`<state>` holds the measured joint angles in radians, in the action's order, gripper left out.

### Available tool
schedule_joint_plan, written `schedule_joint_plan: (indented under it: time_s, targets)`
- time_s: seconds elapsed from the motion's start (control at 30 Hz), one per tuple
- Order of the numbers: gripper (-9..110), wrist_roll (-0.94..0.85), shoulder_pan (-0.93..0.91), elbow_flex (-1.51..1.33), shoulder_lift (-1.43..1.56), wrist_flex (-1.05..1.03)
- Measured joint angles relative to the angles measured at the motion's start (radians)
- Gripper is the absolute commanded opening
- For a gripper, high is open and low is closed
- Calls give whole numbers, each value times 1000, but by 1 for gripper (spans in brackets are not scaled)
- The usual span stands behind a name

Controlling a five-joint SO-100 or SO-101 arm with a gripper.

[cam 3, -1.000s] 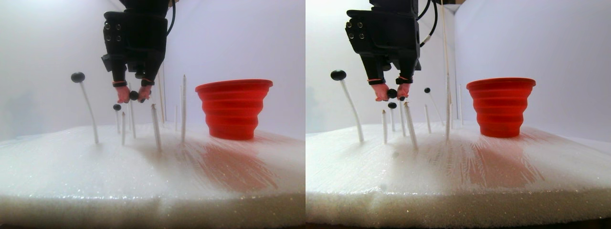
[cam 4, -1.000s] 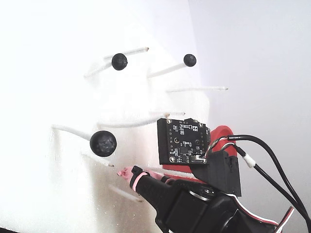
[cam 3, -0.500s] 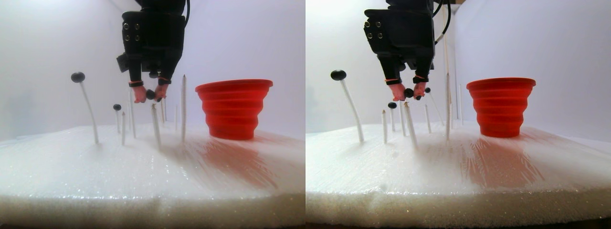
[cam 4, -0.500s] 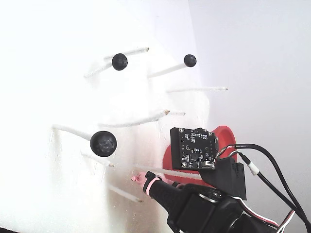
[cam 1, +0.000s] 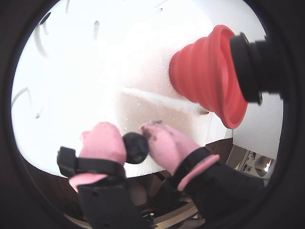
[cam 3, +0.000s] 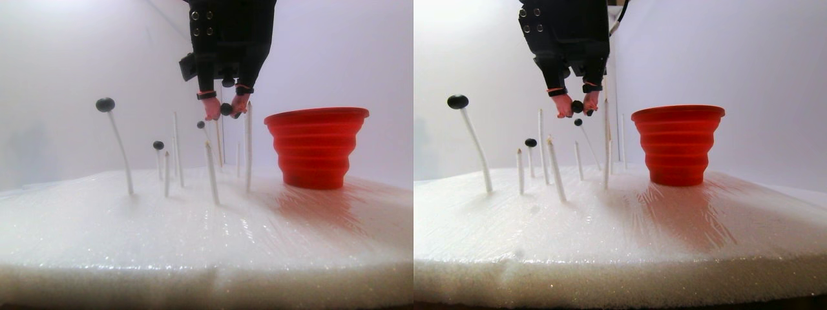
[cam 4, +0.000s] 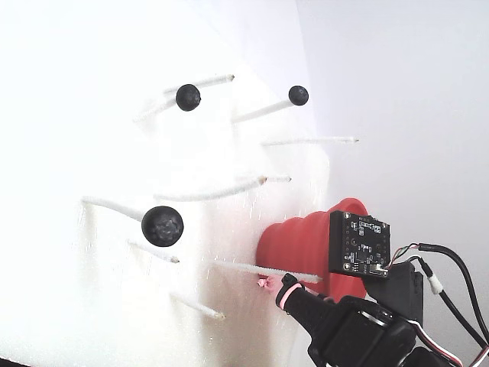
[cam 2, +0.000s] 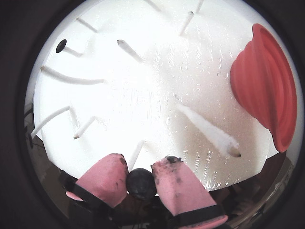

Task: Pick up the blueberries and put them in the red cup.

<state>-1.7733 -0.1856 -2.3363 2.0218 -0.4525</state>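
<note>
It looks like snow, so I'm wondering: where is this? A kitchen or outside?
Neither, probably: it looks like a small indoor test setup. A white foam slab holds thin sticks topped with fake berries, plain white walls surround it, and a pincer carries one berry.

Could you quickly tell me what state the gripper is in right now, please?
Gripper: shut on one blueberry, pinched between the pink fingertips, held in the air to the left of the red cup in the stereo pair view.

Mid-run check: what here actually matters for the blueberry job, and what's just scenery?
Job:
- gripper, shut on a held blueberry
- three blueberries on sticks, e.g. the largest blueberry
- red cup

Scenery:
- bare white sticks
- white foam base
</note>
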Motion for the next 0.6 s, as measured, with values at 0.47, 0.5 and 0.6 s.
schedule_joint_plan:
  time_s: [0.47, 0.5, 0.6]
  targets:
    - [10, -28, -100, 46, 48, -34]
    - [10, -31, -104, 52, 48, -34]
    - [10, -32, -123, 75, 48, -34]
